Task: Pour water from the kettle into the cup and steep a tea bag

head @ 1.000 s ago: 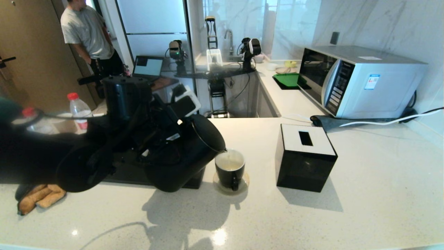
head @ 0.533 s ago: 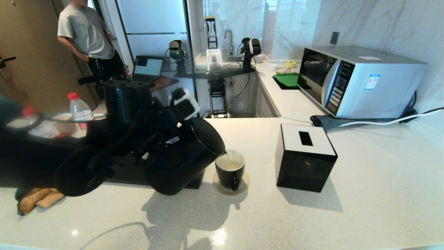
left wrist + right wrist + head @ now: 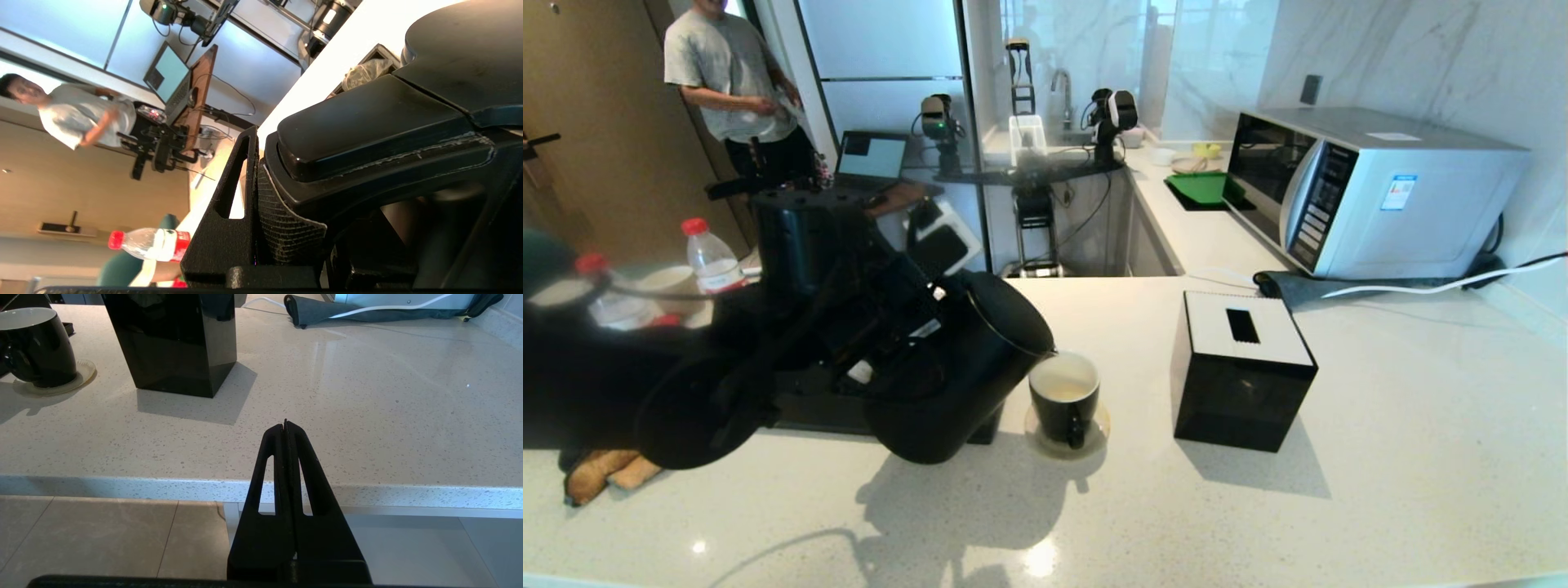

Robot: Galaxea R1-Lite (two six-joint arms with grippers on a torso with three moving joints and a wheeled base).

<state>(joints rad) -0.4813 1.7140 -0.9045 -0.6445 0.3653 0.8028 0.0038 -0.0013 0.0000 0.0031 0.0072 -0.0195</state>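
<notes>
Kettle (image 3: 956, 367) handle pinched in left claw (image 3: 261, 196), spout over cup (image 3: 1063, 398).

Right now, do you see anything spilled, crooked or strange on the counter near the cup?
No spill shows on the counter. The kettle leans steeply, but only because the left gripper holds its handle with the spout over the cup, which stands upright on its saucer. Nothing else stands out.

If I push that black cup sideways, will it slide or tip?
The cup is squat and holds water, so it probably resists tipping but could slosh. It sits on a thin coaster on the smooth counter, so both would likely slide together.
</notes>
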